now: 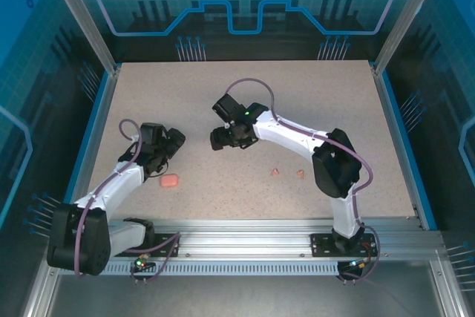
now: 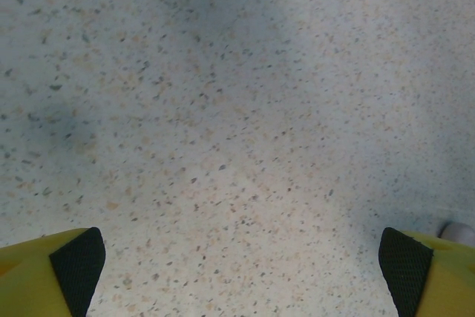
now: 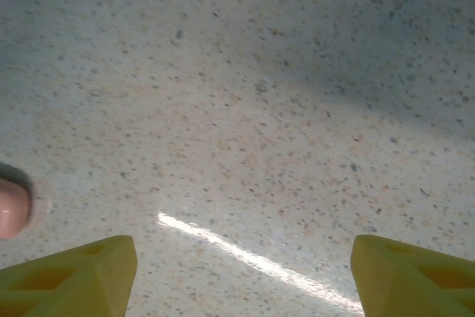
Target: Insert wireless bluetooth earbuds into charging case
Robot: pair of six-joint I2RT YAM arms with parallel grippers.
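Pink and tiny, two earbuds (image 1: pixel 274 172) lie near each other on the speckled table (image 1: pixel 312 94), toward its near edge and close to the right arm's elbow. A pink case (image 1: pixel 170 180) with rounded corners lies well apart from them to the left; whether its lid is up I cannot tell.

Just beyond the case hangs the left gripper (image 1: pixel 177 141), over bare tabletop. In its wrist view (image 2: pixel 241 265) the jaws stand wide apart with nothing between them. A pale scrap (image 2: pixel 456 231) peeks out behind one fingertip, too little to name.

The right gripper (image 1: pixel 223 139) hangs near the table's middle, left of the earbuds. Its jaws (image 3: pixel 245 269) are apart and empty. A rounded pink thing (image 3: pixel 11 209) is cut by the left edge of that view; I cannot tell what it is.
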